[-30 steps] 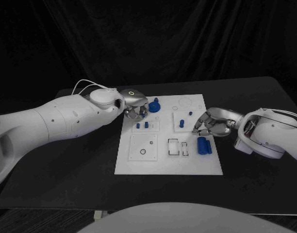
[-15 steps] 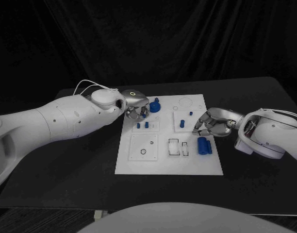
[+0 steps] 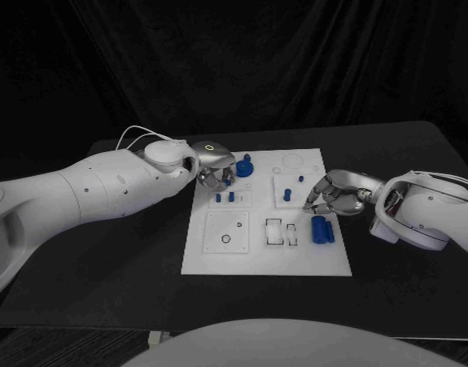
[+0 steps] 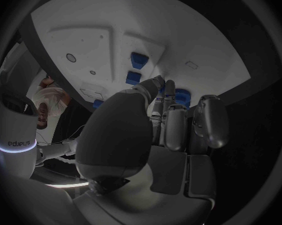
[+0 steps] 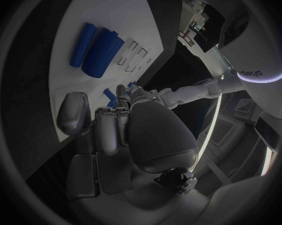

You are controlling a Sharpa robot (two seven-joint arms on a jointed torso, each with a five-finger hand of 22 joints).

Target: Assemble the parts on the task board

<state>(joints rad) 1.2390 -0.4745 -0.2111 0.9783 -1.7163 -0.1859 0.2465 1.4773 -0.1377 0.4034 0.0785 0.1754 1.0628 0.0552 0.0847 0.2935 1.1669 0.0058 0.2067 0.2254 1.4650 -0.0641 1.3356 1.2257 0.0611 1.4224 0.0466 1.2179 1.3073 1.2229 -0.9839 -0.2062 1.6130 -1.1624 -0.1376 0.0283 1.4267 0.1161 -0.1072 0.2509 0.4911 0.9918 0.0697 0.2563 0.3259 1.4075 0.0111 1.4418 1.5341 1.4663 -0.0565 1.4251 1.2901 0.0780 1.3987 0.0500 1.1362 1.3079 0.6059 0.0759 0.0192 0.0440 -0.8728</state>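
Roughly midway: task board point(image 3: 265, 256) at desk centre has small pegs point(image 3: 223, 197) seated, blue cylinders point(image 3: 320, 228) loose at 3 o'clock; left hand point(image 3: 213, 170) grip unclear, right hand point(image 3: 328, 198) curled, apparently clenched on nothing.

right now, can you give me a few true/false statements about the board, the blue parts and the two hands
1. The task board is white and lies on a black table. True.
2. The left hand is at the board's far left corner. True.
3. The right hand hovers off the table's near edge. False: it is at the board's right edge.
4. Two blue parts lie side by side near the right hand. True.
5. All the parts are red. False: they are blue.
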